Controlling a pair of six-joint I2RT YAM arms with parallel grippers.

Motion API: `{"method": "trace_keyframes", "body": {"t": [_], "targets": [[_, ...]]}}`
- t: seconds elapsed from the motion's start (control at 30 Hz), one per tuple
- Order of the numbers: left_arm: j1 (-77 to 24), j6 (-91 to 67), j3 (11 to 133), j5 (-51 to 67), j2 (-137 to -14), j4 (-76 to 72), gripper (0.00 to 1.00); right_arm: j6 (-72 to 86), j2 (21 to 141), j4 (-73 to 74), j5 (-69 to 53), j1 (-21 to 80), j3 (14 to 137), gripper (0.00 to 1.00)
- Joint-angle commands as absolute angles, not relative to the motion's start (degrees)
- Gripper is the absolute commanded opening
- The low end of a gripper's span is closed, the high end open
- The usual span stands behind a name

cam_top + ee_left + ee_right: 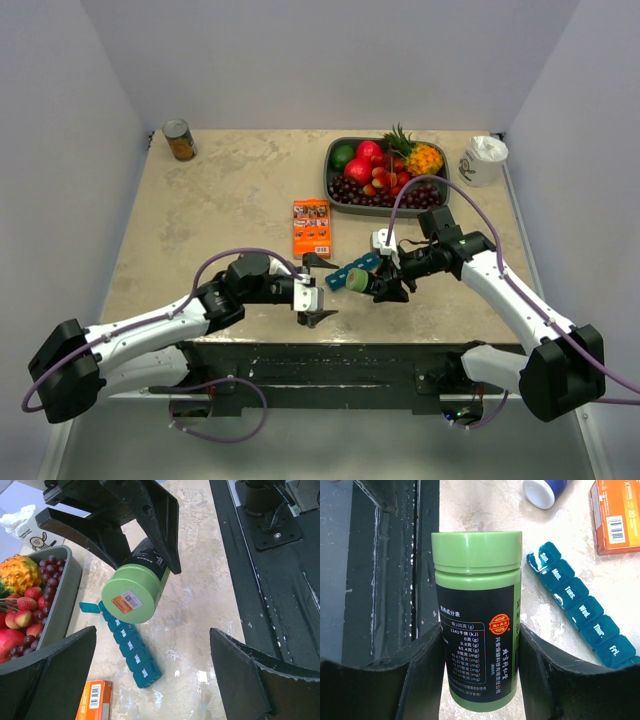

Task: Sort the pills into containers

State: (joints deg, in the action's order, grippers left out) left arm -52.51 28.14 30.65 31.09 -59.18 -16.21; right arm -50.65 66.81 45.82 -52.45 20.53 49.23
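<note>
From above, we see the right gripper point(380, 283) clamped around a green bottle point(356, 281) at frame centre. The teal pill organizer point(358, 267) lies just beyond it, and the left gripper point(315, 290) stands spread wide to their left.

In the left wrist view, the organizer point(132, 647) lies at centre, between our parted fingers and below the bottle.

In the right wrist view, it runs diagonally down the right side, beside the gripped bottle.

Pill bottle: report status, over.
Right gripper shut on pill bottle, cap on. Left gripper open, empty. Organizer strip on table beside bottle. Orange box near, not touching.
</note>
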Motion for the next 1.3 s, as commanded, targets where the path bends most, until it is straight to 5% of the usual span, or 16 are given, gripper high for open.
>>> {"method": "trace_keyframes", "body": {"t": [0.0, 0.7, 0.93, 1.03, 1.2, 1.23, 1.27], "targets": [[-53.2, 30.3, 33.0, 31.5, -59.9, -20.4, 0.98, -52.0, 66.4, 45.7, -55.6, 20.3, 50.8, 0.0], [-55.4, 30.6, 37.0, 30.6, -68.6, -25.1, 0.96, -52.5, 66.2, 46.2, -56.4, 20.3, 50.8, 0.0], [-55.4, 30.5, 40.6, 30.8, -72.2, -22.4, 0.88, -52.5, 66.1, 46.2, -56.4, 20.3, 50.8, 0.0], [-55.3, 30.3, 41.4, 31.2, -72.9, -20.6, 0.77, -52.6, 66.1, 46.2, -56.4, 20.3, 50.8, 0.0], [-55.3, 28.0, 41.8, 30.3, -73.4, -18.9, 0.23, -52.6, 66.1, 46.2, -56.4, 20.3, 50.8, 0.0], [-55.3, 27.3, 41.7, 30.3, -73.3, -18.7, 0.01, -52.6, 66.1, 46.2, -56.4, 20.3, 50.8, 0.0], [-55.3, 24.7, 41.7, 30.1, -72.9, -19.0, 0.0, -52.6, 66.1, 46.3, -56.3, 20.3, 50.8, 0.0]]}}
